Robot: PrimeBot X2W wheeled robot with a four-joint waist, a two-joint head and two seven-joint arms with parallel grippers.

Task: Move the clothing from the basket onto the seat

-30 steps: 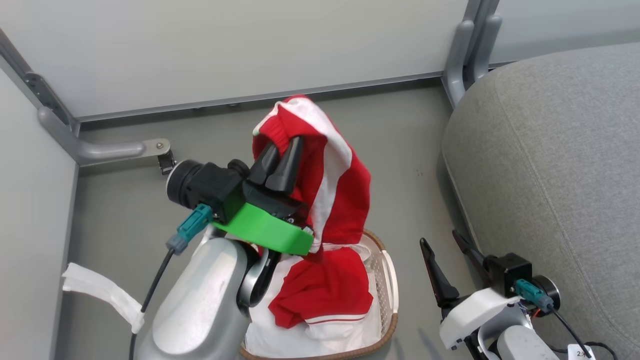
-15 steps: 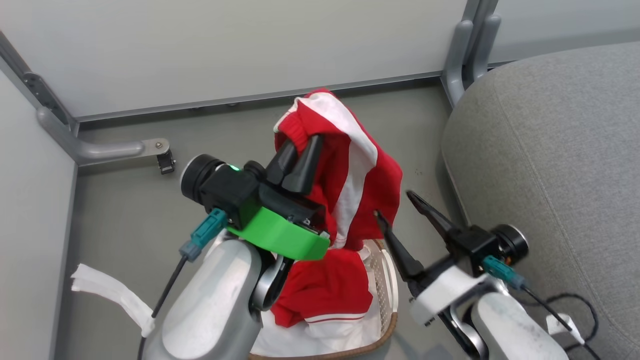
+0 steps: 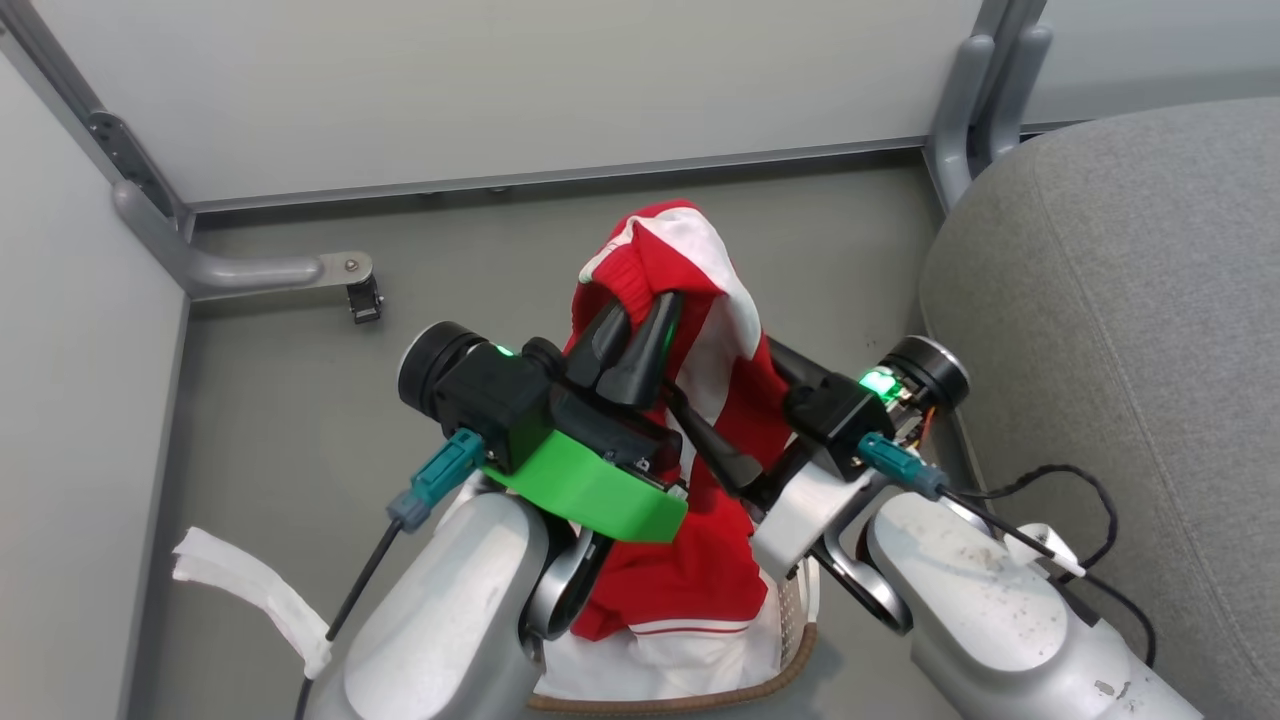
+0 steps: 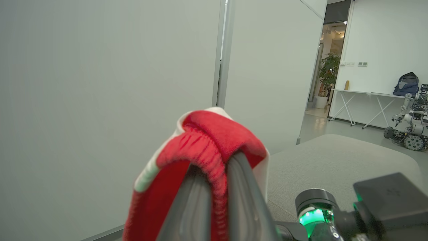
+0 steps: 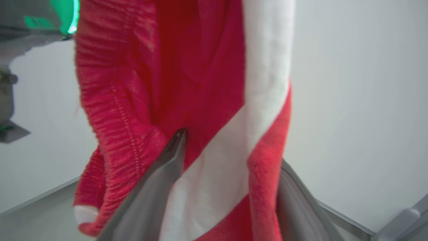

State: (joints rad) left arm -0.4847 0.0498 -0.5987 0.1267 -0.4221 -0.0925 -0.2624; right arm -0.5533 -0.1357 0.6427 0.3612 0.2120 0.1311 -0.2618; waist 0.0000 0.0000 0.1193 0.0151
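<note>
The left gripper [image 3: 642,312] pinches the elastic hem of the red clothing [image 3: 705,265], which hangs from it above the basket [image 3: 795,640], left of the seat [image 3: 1120,300]. The right gripper [image 3: 722,375], fingers spread wide, straddles the hanging fold, perhaps touching it. A second ago it sat low beside the seat, clear of the cloth.

- White cloth strip [image 3: 250,595] attached to left arm's cable, above grey floor [image 3: 280,420].
- Dark backpack [image 4: 406,85] on white table [image 4: 354,91], potted plant [image 4: 328,72] nearby.
</note>
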